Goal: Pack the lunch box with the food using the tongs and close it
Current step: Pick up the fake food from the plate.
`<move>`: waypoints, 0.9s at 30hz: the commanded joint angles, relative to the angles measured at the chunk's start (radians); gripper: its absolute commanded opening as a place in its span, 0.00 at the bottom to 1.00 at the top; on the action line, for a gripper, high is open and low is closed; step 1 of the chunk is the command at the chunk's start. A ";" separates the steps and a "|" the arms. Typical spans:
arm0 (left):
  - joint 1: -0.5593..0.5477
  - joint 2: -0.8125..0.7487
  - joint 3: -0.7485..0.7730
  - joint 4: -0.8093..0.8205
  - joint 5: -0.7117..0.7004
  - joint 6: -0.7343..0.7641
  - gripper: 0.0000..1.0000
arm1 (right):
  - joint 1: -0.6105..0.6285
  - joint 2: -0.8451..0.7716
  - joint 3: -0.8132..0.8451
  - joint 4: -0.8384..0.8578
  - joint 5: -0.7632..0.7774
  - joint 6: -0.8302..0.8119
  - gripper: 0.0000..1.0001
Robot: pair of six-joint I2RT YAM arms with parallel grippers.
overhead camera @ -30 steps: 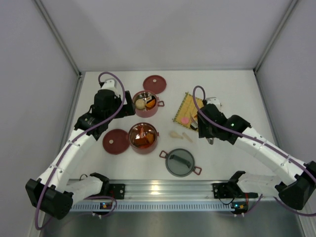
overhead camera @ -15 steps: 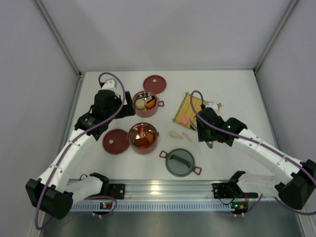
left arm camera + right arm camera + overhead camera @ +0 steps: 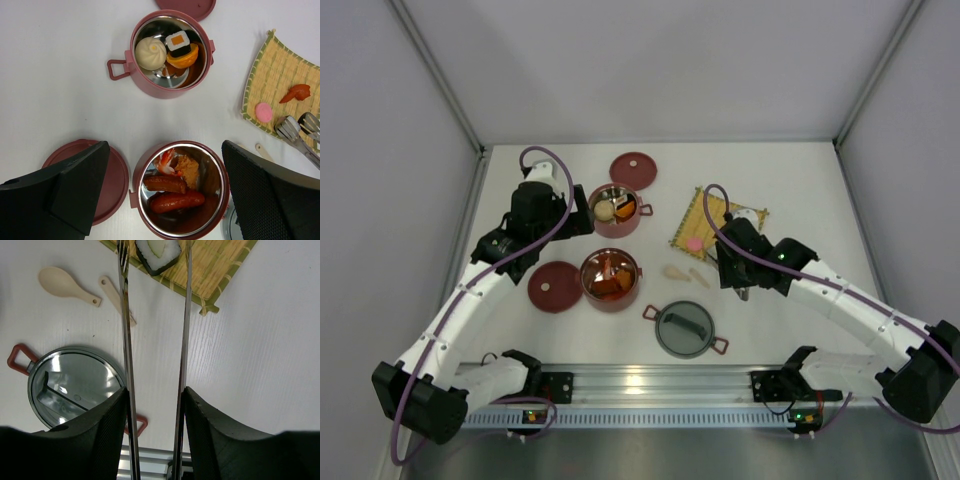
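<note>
My right gripper (image 3: 155,392) is shut on the tongs (image 3: 125,340), one finger pressing each arm. The tong tips straddle a black-and-white sushi piece (image 3: 157,252) on the yellow mat (image 3: 215,270). A pink piece (image 3: 263,112) and a red piece (image 3: 296,93) also lie on that mat. Both lunch box bowls stand open: the far one (image 3: 150,90) holds a bun, a sushi and an orange piece, the near one (image 3: 137,200) two sausages (image 3: 177,201) and a shrimp. My left gripper (image 3: 164,150) hangs open above the near bowl, holding nothing.
Flat red lids lie behind the far bowl (image 3: 633,170) and left of the near bowl (image 3: 554,286). The grey domed lid (image 3: 685,329) rests near the front rail. A cream spoon and a flat cream stick lie between the mat and that lid. Walls enclose the table.
My right arm has moved down a little with the tongs, its jaws narrowing slightly. The left arm has not moved.
</note>
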 commanded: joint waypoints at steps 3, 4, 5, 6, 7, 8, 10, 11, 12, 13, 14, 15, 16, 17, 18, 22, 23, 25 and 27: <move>-0.002 -0.003 -0.006 0.020 -0.011 0.003 0.99 | -0.012 -0.011 0.007 0.058 0.004 0.006 0.46; -0.002 -0.003 -0.007 0.020 -0.009 0.003 0.99 | -0.014 -0.014 0.006 0.059 0.004 0.011 0.46; -0.002 -0.003 -0.007 0.020 -0.009 0.004 0.99 | -0.012 -0.016 0.004 0.059 0.004 0.009 0.46; -0.002 -0.003 -0.009 0.022 -0.009 0.003 0.99 | -0.012 -0.017 0.003 0.059 0.004 0.011 0.45; -0.002 -0.002 -0.009 0.022 -0.009 0.003 0.99 | -0.012 -0.020 0.001 0.059 0.004 0.013 0.43; -0.002 -0.002 -0.008 0.020 -0.009 0.003 0.99 | -0.012 -0.020 0.003 0.058 0.001 0.014 0.42; -0.002 0.000 -0.007 0.022 -0.008 0.004 0.99 | -0.012 -0.025 0.003 0.056 0.001 0.016 0.40; -0.002 -0.002 -0.007 0.023 -0.008 0.006 0.99 | -0.012 -0.026 0.003 0.054 0.001 0.014 0.39; -0.002 -0.002 -0.006 0.022 -0.009 0.004 0.99 | -0.012 -0.029 0.004 0.053 0.000 0.014 0.38; -0.002 -0.002 -0.007 0.022 -0.008 0.004 0.99 | -0.012 -0.031 0.004 0.050 0.000 0.017 0.37; -0.002 -0.002 -0.007 0.020 -0.009 0.003 0.99 | -0.012 -0.031 0.007 0.047 0.001 0.017 0.35; -0.002 -0.002 -0.007 0.020 -0.009 0.004 0.99 | -0.012 -0.033 0.009 0.044 0.000 0.016 0.35; -0.002 -0.002 -0.006 0.022 -0.011 0.003 0.99 | -0.012 -0.034 0.010 0.041 0.001 0.014 0.33; -0.002 -0.002 -0.007 0.020 -0.009 0.004 0.99 | -0.012 -0.036 0.018 0.038 0.004 0.014 0.31; -0.002 -0.003 -0.007 0.020 -0.009 0.004 0.99 | -0.012 -0.040 0.024 0.032 0.007 0.016 0.30; -0.002 -0.002 -0.007 0.022 -0.011 0.003 0.99 | -0.012 -0.046 0.075 0.001 0.032 0.006 0.26; -0.002 -0.002 -0.007 0.020 -0.013 0.004 0.99 | -0.014 -0.045 0.099 -0.005 0.044 0.005 0.26; -0.002 -0.003 -0.007 0.020 -0.013 0.003 0.99 | -0.014 -0.036 0.127 -0.019 0.056 -0.007 0.26; -0.002 -0.005 -0.006 0.020 -0.013 0.003 0.99 | -0.012 -0.016 0.170 -0.024 0.061 -0.020 0.26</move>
